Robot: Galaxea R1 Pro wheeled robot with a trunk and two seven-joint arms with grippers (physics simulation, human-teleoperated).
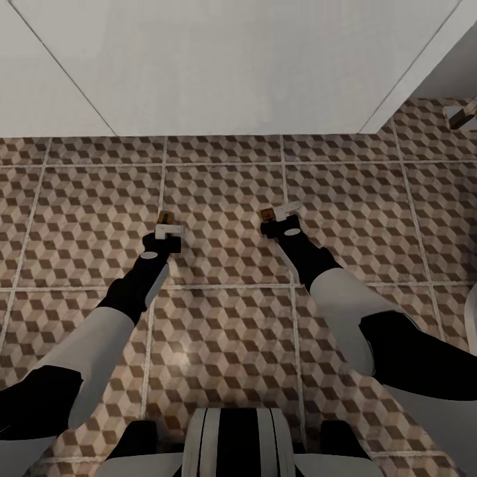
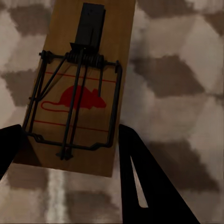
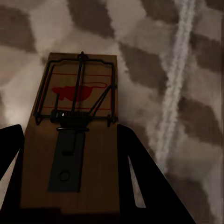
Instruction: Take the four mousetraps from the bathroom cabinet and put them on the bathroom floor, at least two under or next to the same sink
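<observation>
Both arms reach down over the cube-patterned bathroom floor (image 1: 225,318). My left gripper (image 1: 167,230) is shut on a mousetrap (image 1: 165,217); in the left wrist view this brown board with dark wire and a red mouse mark (image 2: 81,93) sits between the two dark fingers (image 2: 140,172). My right gripper (image 1: 281,216) is shut on a second mousetrap (image 1: 267,214), which lies between the fingers (image 3: 135,177) in the right wrist view, spring and red mark (image 3: 74,93) facing up. Both traps are close above the tiles; I cannot tell whether they touch. The cabinet is out of view.
A broad white flat-faced body (image 1: 232,66) spans the far side just beyond both grippers; I cannot tell if it is the sink. A chrome fitting (image 1: 462,114) shows at the far right, and a white curved edge (image 1: 472,311) at the right border.
</observation>
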